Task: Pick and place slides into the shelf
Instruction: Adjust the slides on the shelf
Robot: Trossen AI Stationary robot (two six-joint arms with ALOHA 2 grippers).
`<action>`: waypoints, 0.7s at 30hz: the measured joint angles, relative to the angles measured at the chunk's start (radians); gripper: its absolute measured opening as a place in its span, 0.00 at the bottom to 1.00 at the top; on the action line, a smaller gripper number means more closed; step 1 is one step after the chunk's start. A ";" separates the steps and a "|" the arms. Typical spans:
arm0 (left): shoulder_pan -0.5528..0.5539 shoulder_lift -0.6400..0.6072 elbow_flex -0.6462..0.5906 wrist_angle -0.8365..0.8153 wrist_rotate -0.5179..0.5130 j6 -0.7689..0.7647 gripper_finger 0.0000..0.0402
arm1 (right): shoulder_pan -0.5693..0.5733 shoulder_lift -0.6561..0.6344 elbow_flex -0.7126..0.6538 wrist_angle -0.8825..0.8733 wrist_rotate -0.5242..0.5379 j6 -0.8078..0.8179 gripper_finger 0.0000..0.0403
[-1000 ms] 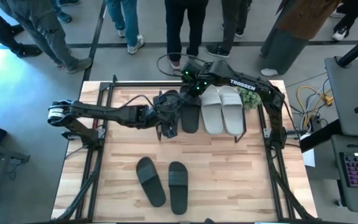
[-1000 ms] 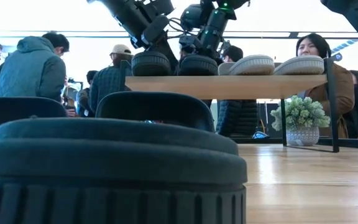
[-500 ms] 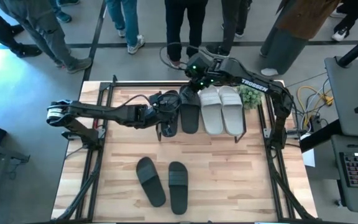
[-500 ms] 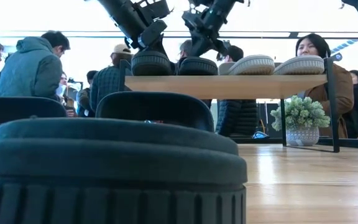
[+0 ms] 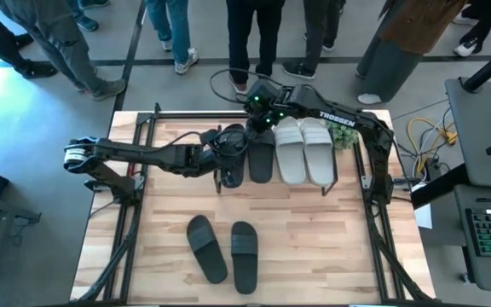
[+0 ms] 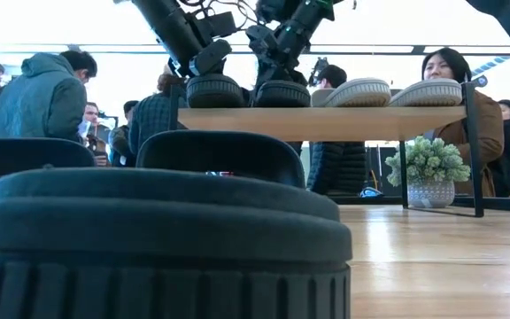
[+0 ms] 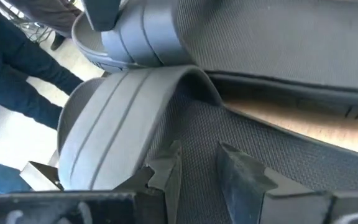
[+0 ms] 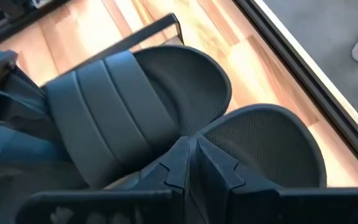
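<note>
Four slides lie side by side on the shelf [image 6: 326, 122]: two black ones [image 5: 233, 179] [image 5: 261, 162] and two pale ones [image 5: 291, 158] [image 5: 318, 153]. Two more black slides [image 5: 207, 247] [image 5: 245, 254] lie flat on the near part of the table. My left gripper [image 7: 197, 158] is open, low over the footbed of the leftmost black slide [image 7: 278, 162], just behind its strap [image 7: 117, 124]. My right gripper [image 8: 194, 158] is shut above the far ends of the two black shelf slides [image 8: 110, 106] [image 8: 266, 143]. My left gripper comes slanting down from the table's left, its fingertips [image 7: 166, 165] at the footbed of the leftmost shelf slide; I cannot tell whether they touch it. My right gripper hangs slanted over the second black slide [image 6: 282, 92]; whether its shut tips touch it I cannot tell.
A small potted plant [image 5: 341, 132] stands at the shelf's right far corner. Black frame rails [image 5: 135, 205] run along the table's sides. Several people stand beyond the far edge [image 5: 254, 34]. Bare wood lies between the shelf and the two near slides [image 5: 314, 222].
My right gripper rose off the second black slide and swung toward the far edge, then came back down toward that slide's far end. The slides on the shelf stayed where they were.
</note>
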 joint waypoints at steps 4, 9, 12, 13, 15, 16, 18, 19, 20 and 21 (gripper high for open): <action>0.000 -0.005 -0.019 0.009 -0.017 -0.024 0.22 | 0.002 0.011 -0.010 -0.026 0.005 -0.001 0.06; 0.007 -0.022 -0.038 0.016 -0.020 -0.027 0.22 | 0.008 0.001 -0.040 -0.031 0.007 0.001 0.06; 0.019 -0.036 -0.041 0.013 -0.016 -0.022 0.22 | 0.011 -0.003 -0.048 -0.044 0.010 0.008 0.06; 0.024 -0.041 -0.042 0.017 -0.012 -0.022 0.22 | 0.015 -0.003 -0.054 -0.051 0.018 0.008 0.06; 0.035 -0.046 -0.044 0.022 -0.006 -0.021 0.22 | 0.025 -0.004 -0.070 -0.057 0.050 0.008 0.06; 0.040 -0.048 -0.045 0.025 -0.003 -0.020 0.22 | 0.028 -0.005 -0.078 -0.058 0.063 0.008 0.06; 0.045 -0.051 -0.048 0.026 -0.002 -0.019 0.22 | 0.031 -0.007 -0.085 -0.055 0.065 0.008 0.06; 0.047 -0.051 -0.049 0.027 -0.002 -0.019 0.22 | 0.033 -0.007 -0.087 -0.055 0.065 0.008 0.06; 0.048 -0.051 -0.050 0.028 -0.002 -0.019 0.22 | 0.035 -0.007 -0.087 -0.053 0.069 0.008 0.06; 0.048 -0.051 -0.052 0.028 -0.002 -0.018 0.22 | 0.035 -0.007 -0.085 -0.048 0.074 0.008 0.06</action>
